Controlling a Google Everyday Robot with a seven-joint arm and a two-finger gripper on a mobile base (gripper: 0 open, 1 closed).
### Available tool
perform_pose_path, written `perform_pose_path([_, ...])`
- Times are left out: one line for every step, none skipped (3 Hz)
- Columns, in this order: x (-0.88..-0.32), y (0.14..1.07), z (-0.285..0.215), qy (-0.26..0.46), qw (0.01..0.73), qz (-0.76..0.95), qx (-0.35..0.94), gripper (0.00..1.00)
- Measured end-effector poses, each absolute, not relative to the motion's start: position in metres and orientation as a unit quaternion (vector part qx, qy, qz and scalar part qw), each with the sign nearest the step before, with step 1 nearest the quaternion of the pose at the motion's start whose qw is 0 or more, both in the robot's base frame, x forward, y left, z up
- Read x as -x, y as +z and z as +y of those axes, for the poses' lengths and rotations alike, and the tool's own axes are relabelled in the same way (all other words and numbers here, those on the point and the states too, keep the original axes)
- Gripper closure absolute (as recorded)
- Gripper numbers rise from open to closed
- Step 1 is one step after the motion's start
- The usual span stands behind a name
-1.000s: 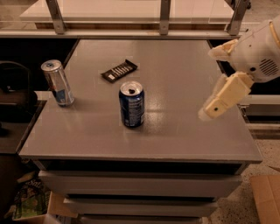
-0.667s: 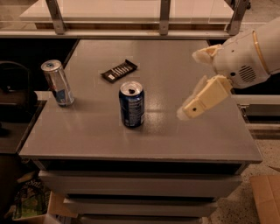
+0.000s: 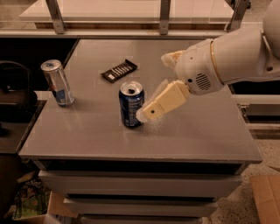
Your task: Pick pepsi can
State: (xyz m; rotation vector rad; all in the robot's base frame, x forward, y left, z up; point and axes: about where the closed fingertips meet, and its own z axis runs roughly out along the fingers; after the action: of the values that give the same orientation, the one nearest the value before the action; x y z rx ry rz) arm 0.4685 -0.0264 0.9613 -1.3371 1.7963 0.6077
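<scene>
Grey and dull under warm light, the table [image 3: 197,140] stands in front of me with stacked shelves or drawers [image 3: 131,186] below its top; behind it runs a pale counter [image 3: 109,11] on metal legs; a cardboard box [image 3: 267,197] sits on the speckled floor at the lower right.

On the table's left edge stands a slim silver-and-blue can [image 3: 57,83], upright; further back, towards the middle, a dark flat packet [image 3: 119,71] lies at an angle; both are well apart from me.

The pepsi can [image 3: 131,105] stands upright near the middle of the table, a little towards the front edge; dark blue with white print, silver top open to view; nothing leans on it from the left.

My white arm [image 3: 236,57] reaches in from the right, above the table; my gripper [image 3: 153,86] hangs just to the right of the pepsi can; its jaws stand wide apart and hold nothing. One of my cream fingers [image 3: 162,101] slants down and left, and its tip lies right at the can's lower right side; whether it touches the can or only sits just beside it I cannot tell; the other finger juts up at the back, well away from the can; the can is not between the two.
</scene>
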Motion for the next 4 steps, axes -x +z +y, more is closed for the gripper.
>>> perform_pose_path([-0.470,0.953,0.004,0.256,0.406,0.704,0.523,0.00])
perform_pose_path([-0.470,0.954,0.001,0.248,0.407,0.706,0.524,0.00])
perform_pose_path([-0.473,0.935,-0.001,0.247,0.411,0.702,0.527,0.00])
perform_pose_path([-0.478,0.912,0.001,0.258,0.425,0.696,0.518,0.00])
